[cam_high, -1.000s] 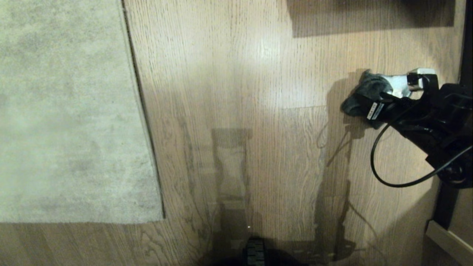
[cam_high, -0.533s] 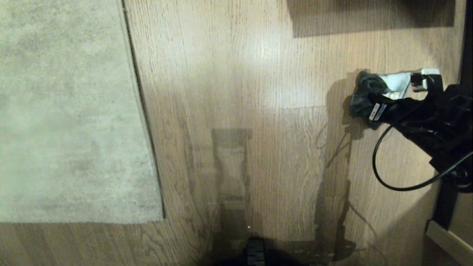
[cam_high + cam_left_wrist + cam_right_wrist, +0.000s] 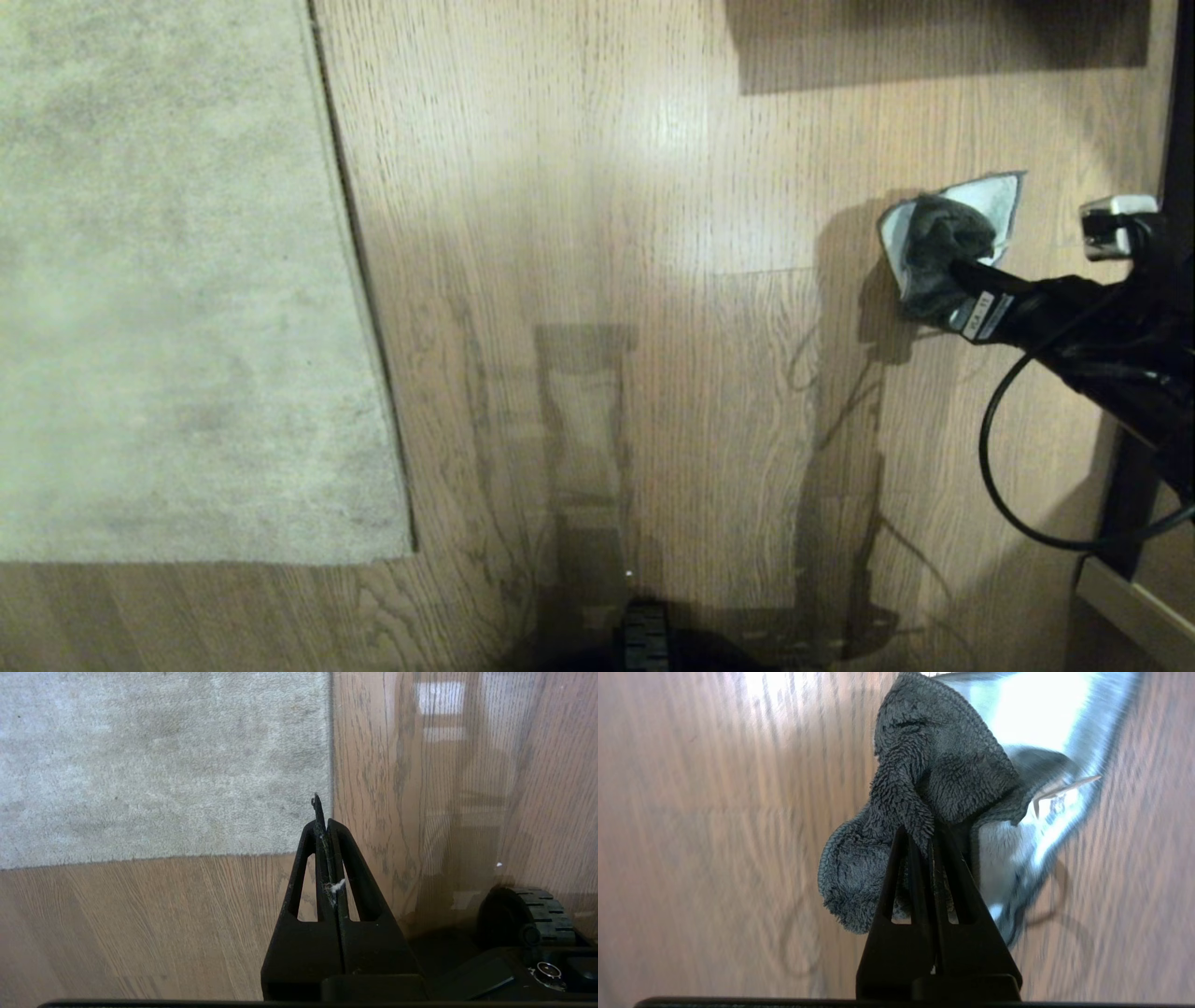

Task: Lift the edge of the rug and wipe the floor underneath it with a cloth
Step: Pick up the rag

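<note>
The left gripper hangs high and close to the robot, jaws pressed together on nothing, with the near corner of the rug just ahead of its tips in its own wrist view. From there the rug edge runs straight away from the robot, its long axis lying near-to-far along the left of the head view, flat on the floor. Farther out and well apart to the right, the right gripper has its jaws pinching a bunched fold of the cloth, whose whitish side spreads beyond the dark fluffy clump. Judged from this, the left arm is the nearer one for lifting the edge, while the cloth must cross leftward over bare planks to reach it.
</note>
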You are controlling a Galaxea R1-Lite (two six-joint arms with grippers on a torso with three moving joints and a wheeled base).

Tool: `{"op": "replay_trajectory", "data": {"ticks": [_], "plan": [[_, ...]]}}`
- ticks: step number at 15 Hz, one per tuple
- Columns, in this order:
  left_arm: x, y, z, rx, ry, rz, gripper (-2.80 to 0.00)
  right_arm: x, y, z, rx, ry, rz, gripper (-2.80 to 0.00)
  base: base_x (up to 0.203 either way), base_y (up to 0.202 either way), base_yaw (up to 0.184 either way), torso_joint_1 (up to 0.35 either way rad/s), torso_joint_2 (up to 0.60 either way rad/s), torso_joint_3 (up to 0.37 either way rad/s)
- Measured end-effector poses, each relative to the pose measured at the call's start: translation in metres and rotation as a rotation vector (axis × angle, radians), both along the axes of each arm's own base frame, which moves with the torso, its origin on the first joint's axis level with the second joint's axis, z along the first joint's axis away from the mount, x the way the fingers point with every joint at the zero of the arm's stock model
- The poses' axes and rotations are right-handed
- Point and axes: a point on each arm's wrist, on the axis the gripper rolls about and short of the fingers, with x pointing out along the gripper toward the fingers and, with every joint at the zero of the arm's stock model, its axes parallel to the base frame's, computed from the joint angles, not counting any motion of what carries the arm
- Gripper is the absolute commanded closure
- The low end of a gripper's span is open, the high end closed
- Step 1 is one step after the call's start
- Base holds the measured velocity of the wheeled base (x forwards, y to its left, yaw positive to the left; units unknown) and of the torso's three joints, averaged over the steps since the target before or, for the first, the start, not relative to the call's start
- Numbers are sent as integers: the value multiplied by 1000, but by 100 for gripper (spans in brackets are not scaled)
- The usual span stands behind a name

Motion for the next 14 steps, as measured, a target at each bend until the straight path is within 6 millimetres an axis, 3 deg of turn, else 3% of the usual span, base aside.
{"op": "replay_trajectory", "data": {"ticks": [14], "plan": [[0, 0, 0, 0, 0, 0, 0, -101, -2, -16, -5, 45, 16, 0, 0, 0, 0, 0, 0, 0]]}}
